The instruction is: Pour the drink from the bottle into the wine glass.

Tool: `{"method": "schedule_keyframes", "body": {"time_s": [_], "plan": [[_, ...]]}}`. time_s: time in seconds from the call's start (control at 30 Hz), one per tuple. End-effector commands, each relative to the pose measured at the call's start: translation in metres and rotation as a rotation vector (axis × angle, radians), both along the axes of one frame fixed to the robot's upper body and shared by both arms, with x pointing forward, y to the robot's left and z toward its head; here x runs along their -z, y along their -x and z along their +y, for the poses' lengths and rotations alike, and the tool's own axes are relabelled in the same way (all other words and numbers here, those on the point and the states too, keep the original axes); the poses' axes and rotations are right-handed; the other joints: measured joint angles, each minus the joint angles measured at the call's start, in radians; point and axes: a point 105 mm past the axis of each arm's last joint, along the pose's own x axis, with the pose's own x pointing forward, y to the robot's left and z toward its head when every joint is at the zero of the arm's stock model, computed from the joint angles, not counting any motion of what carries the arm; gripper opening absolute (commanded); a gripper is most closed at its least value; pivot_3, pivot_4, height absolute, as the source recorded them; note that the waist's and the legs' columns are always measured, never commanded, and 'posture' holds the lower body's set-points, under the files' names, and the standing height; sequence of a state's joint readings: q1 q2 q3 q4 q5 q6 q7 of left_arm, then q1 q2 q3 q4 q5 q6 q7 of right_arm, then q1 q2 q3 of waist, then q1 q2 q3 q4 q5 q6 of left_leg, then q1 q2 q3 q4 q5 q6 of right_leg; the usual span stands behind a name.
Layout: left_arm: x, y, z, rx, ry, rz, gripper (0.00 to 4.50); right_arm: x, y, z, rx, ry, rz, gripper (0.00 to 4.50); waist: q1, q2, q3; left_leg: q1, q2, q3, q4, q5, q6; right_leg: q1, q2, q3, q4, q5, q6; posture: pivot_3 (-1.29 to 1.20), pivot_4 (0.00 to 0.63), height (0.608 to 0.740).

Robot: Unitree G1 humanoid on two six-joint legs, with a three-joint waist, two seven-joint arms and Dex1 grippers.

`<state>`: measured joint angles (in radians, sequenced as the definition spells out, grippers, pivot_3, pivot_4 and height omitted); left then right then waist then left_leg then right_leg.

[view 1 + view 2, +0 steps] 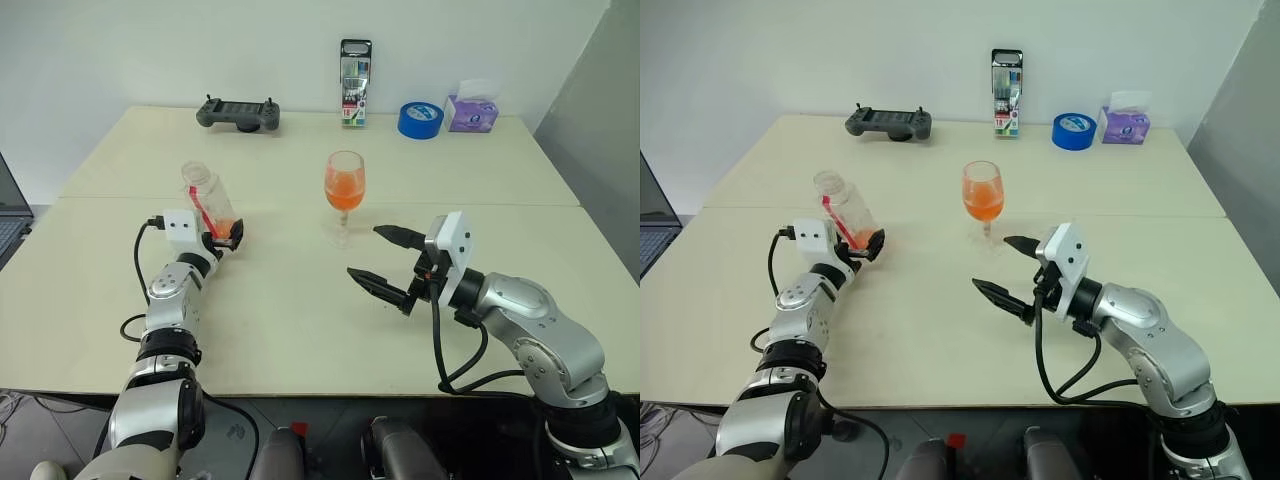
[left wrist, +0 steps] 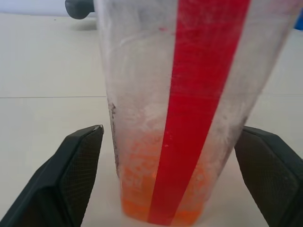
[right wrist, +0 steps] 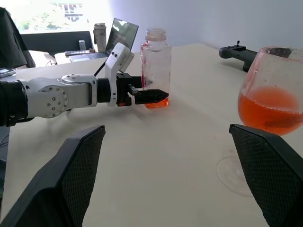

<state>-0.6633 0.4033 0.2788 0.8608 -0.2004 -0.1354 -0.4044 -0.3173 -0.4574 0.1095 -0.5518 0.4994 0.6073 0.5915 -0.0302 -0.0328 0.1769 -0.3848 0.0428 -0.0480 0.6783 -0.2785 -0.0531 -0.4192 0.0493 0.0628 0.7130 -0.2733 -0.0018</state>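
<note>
The bottle stands upright and uncapped on the table's left side, a red label strip down its side and a little orange drink at its bottom. My left gripper is open around its base, with one finger standing just off each side. The wine glass stands at the table's middle, about half full of orange drink. In front of the glass and slightly to its right, my right gripper hovers open and empty, pointing left.
Along the far edge of the table lie a black game controller, an upright marker box, a blue tape roll and a purple tissue pack. A laptop sits off the left edge.
</note>
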Motion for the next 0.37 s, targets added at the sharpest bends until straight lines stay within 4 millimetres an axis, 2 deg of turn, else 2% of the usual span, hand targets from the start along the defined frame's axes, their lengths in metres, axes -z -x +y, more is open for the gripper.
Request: {"method": "schedule_keyframes", "body": {"time_s": [0.03, 0.2, 0.27, 0.37], "plan": [[-0.013, 0.006, 0.003, -0.006, -0.045, -0.029, 4.46, 0.000, 0.005, -0.008, 0.065, 0.003, -0.012, 4.50, 0.000, 0.000, 0.000, 0.000, 0.000, 0.000, 0.000, 0.000, 0.000, 0.000, 0.000, 0.000, 0.000, 0.000, 0.000, 0.00, 0.150, 0.740], [-0.014, 0.053, 0.002, -0.036, 0.000, 0.019, 4.46, 0.019, -0.011, -0.060, 0.567, 0.005, 0.023, 4.50, -0.006, 0.000, 0.000, 0.000, 0.005, 0.002, -0.002, 0.000, -0.001, -0.001, -0.002, 0.004, 0.000, 0.000, 0.000, 0.00, 0.150, 0.740], [-0.020, 0.070, -0.006, -0.045, 0.048, 0.034, 4.46, 0.026, -0.012, -0.071, 0.700, -0.003, 0.044, 4.50, -0.002, 0.000, 0.000, 0.000, 0.005, 0.002, -0.002, 0.000, -0.001, -0.001, -0.003, 0.003, 0.000, 0.000, 0.000, 0.00, 0.150, 0.740], [-0.027, 0.085, -0.015, -0.054, 0.041, 0.057, 4.46, 0.034, -0.012, -0.075, 0.790, -0.009, 0.080, 4.50, 0.000, 0.000, 0.000, 0.001, 0.003, 0.001, -0.002, 0.001, -0.003, -0.001, -0.002, 0.002, 0.000, -0.001, 0.001, 0.00, 0.150, 0.740]]}}
